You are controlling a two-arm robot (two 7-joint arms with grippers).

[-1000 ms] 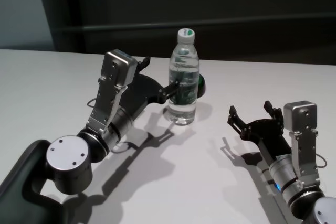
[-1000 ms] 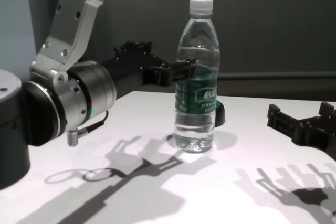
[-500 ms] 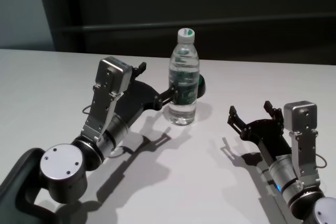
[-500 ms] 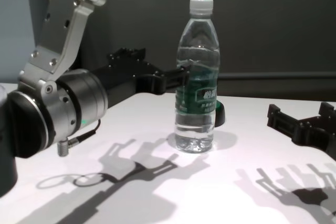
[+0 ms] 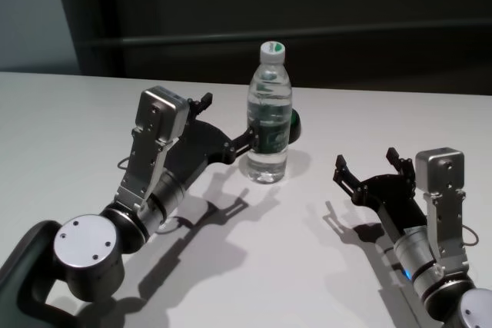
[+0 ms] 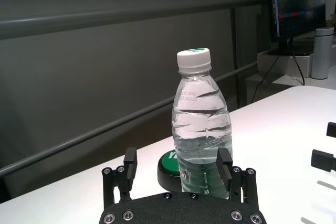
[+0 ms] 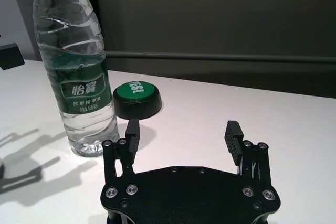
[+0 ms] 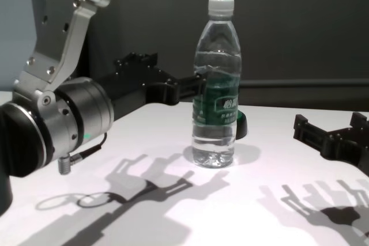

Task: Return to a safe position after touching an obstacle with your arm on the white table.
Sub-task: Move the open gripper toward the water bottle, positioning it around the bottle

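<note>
Carefully, I draw the unclenched left gripper (image 5: pixel 225 122) straight back from the upright bottle (image 5: pixel 269 117) — no sideways nudge; right gripper (image 5: pixel 367 165) rests open.

dark grey wall (image 5: pixel 307 5), horizontal rail (image 5: pixel 307 34)

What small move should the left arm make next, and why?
Probably keep drawing the left gripper back toward the robot's body, away from the water bottle. Its open fingers sit close beside the upright bottle on the white table; I can't tell whether one touches it. A straight retreat seems least likely to tip it. The right gripper rests open, apart.
</note>
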